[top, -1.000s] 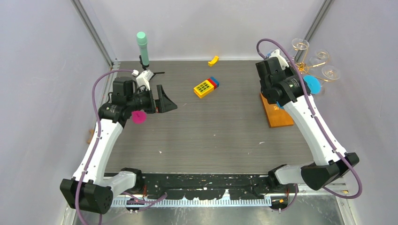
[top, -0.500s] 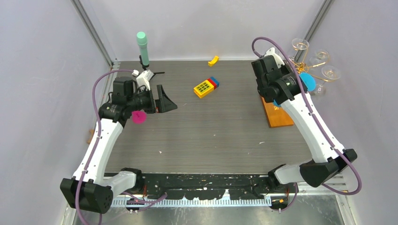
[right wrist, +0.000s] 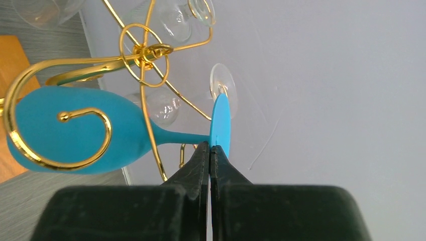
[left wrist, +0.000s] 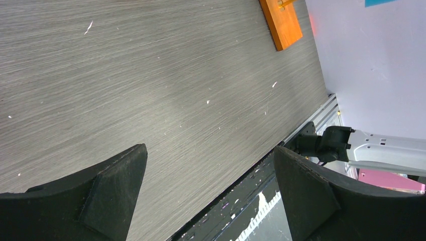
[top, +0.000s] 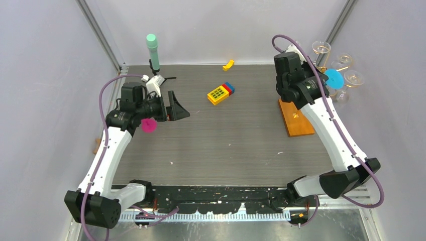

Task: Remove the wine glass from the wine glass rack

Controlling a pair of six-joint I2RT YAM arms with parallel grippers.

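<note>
Starting at the left side of the bench (top: 226, 145), the left hand (top: 178, 108) hangs well above the surface with its fingers spread fully apart and nothing between them. It is well apart from the task's things. A mint-green cylinder on a small stand (top: 152, 50) is at the back left. A yellow, blue and red toy block (top: 220, 93) lies near the middle, with a small yellow piece (top: 228, 64) behind it.

At the right, the right hand (right wrist: 209, 146) is raised beside the wine glass rack (top: 295, 118). Its fingers are pressed together, with the tips on the stem of the blue wine glass (right wrist: 65, 135) at the point where the stem joins the foot. The pinch is judged to be a grip on the stem, though the contact itself is very small in the wrist view.

The wine glass is up among the gold wire arms, at the right rear of the bench. The overhead view shows its foot as a full blue disc, so the long axis is judged to run roughly up and down, foot uppermost. In the wrist view the stem runs from the fingertips to the left, and the bowl lies behind a curled spiral arm of the rack. Clear glasses (right wrist: 171, 20) hang close by on the other arms.

The right arm is the nearer arm by far. The coming move turns on the bowl and that curl: the glass should be drawn clear of the spiral. Whether the glass bears on the wire cannot be told.
</note>
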